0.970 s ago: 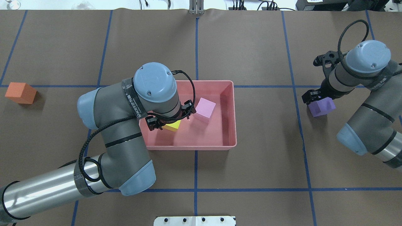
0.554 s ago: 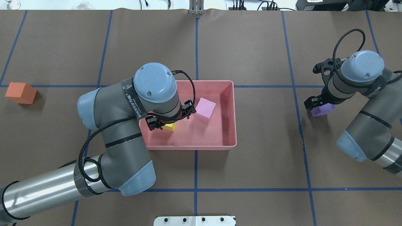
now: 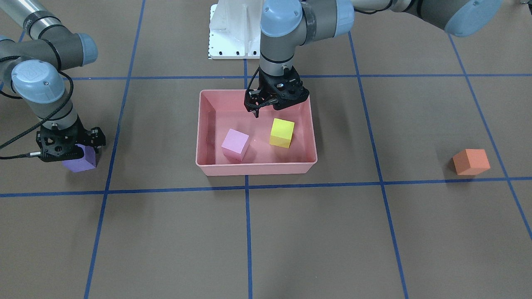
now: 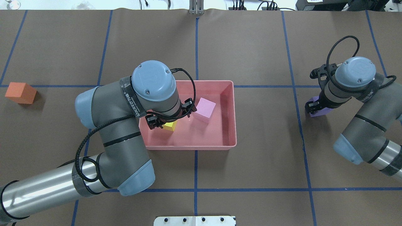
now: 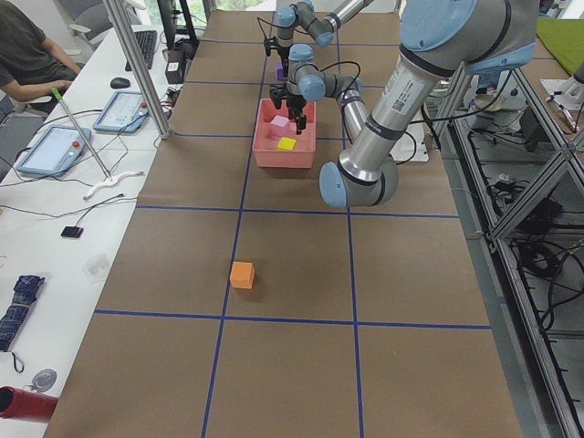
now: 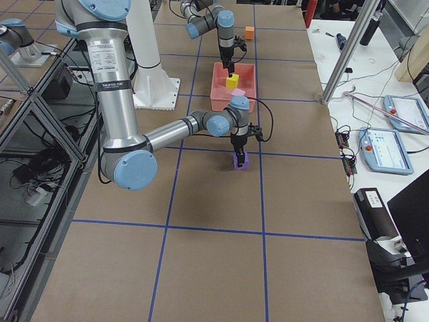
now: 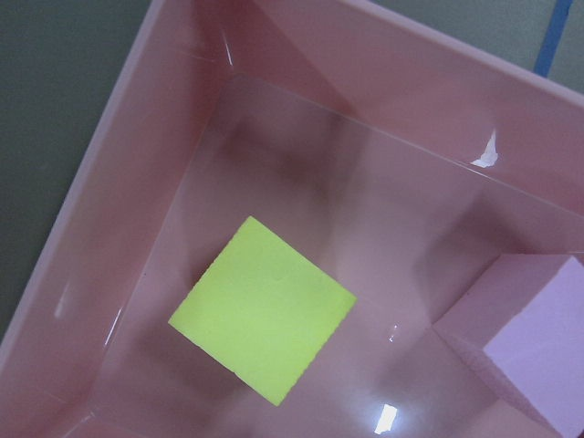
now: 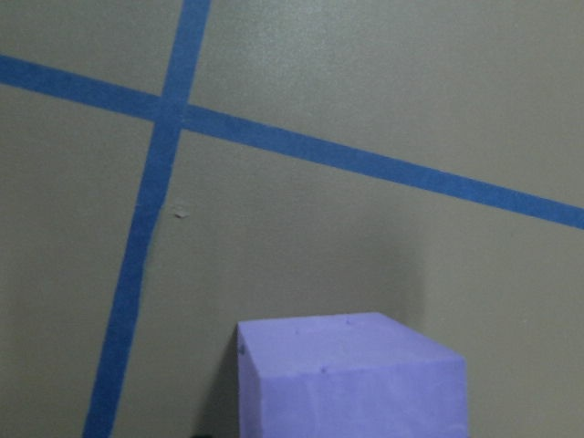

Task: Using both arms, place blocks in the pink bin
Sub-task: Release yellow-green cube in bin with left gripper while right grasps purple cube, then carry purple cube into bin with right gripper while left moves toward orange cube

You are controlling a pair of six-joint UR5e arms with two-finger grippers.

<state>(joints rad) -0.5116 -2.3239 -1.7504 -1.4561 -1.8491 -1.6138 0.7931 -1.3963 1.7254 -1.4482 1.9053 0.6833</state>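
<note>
I am seeing half done: the yellow block (image 3: 282, 133) and pink block (image 3: 235, 143) are lying in the pink bin (image 3: 255, 169) under my open left hand (image 3: 274, 107), my right hand (image 3: 70, 149) is sitting down at the purple block (image 3: 81, 162) by the counter's (image 3: 332, 232) right edge, and I cannot tell if it is squeezing, and the orange block (image 3: 471, 161) is waiting near the left edge.

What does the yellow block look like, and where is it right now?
The yellow block is a small matte cube that looks like foam, with clean, straight edges. It sits flat on the floor of the pink bin, in the half on the robot's left, apart from the light pink block and from the walls. The left gripper hangs open above it and does not touch it.
</note>
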